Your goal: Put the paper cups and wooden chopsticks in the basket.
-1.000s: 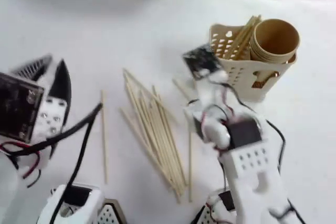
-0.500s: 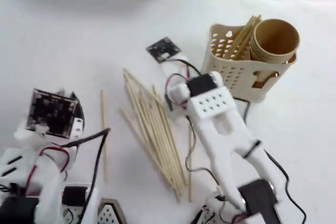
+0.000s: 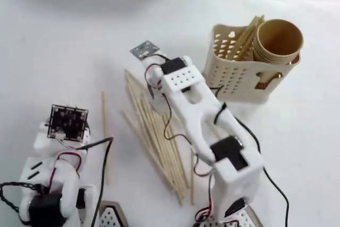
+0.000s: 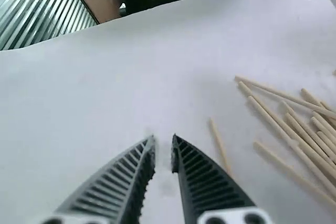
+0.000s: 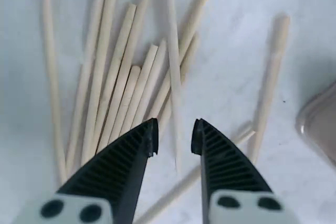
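Wooden chopsticks (image 3: 156,131), pale, slim and square-tipped, lie in a loose fan on the white table (image 3: 79,25), at about 8 o'clock from the cream perforated plastic basket (image 3: 239,75). One stray stick (image 3: 104,131) lies apart at 9 o'clock of the pile. A leaning bundle (image 3: 244,38) already stands in the basket, tilted toward 1 o'clock, probably because the sticks are taller than its walls. Just beside it sit the nested tan paper cups (image 3: 279,41).

The right gripper (image 5: 174,129) hangs over the fan (image 5: 126,87), at its 12 o'clock end in the high view. Its jaws are a little apart and hold nothing. One stick runs into the gap between them, which looks like a line-up for pinching that stick alone.

The left gripper (image 4: 163,148) sits at 8 o'clock on the table above bare surface, its jaws only a slit apart and empty. It is likely parked there to leave the pile free.
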Available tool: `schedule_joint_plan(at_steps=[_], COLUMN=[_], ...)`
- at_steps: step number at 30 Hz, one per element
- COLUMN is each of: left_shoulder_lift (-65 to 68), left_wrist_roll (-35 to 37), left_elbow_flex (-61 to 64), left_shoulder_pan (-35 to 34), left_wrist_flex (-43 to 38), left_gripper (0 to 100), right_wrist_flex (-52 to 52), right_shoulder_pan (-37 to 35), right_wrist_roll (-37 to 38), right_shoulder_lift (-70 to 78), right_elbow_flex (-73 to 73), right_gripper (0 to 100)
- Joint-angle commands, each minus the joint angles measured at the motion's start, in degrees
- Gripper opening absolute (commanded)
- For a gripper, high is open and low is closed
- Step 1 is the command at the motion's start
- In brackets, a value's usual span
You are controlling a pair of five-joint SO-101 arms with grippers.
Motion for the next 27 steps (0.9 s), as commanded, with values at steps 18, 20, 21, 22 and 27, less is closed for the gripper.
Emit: schedule_joint_plan(at_steps=[18,20,21,22,27], left_shoulder_lift=[-1.1,-1.1,-1.1,-1.1,-1.1], left_wrist_roll=[-0.09,-0.09,-0.09,-0.09,-0.09], left_elbow_flex=[8.26,8.35,8.35,8.35,8.62], left_shoulder_pan=[-0.31,-0.31,-0.31,-0.31,-0.31], left_wrist_flex=[-4.4,-4.31,-4.31,-4.31,-4.22], left_gripper=[7,7,7,7,7], right_wrist_flex=[1.89,3.03,3.03,3.03,2.59], right_shoulder_pan=[-1.89,-2.77,-3.03,-3.12,-1.45], right_wrist_roll=[-3.78,-3.78,-3.78,-3.78,-3.43], right_shoulder_lift=[15.96,16.13,16.22,16.22,16.31], right_elbow_flex=[-10.37,-10.37,-10.37,-10.37,-10.2], right_gripper=[16.8,18.3,17.8,16.6,6.7])
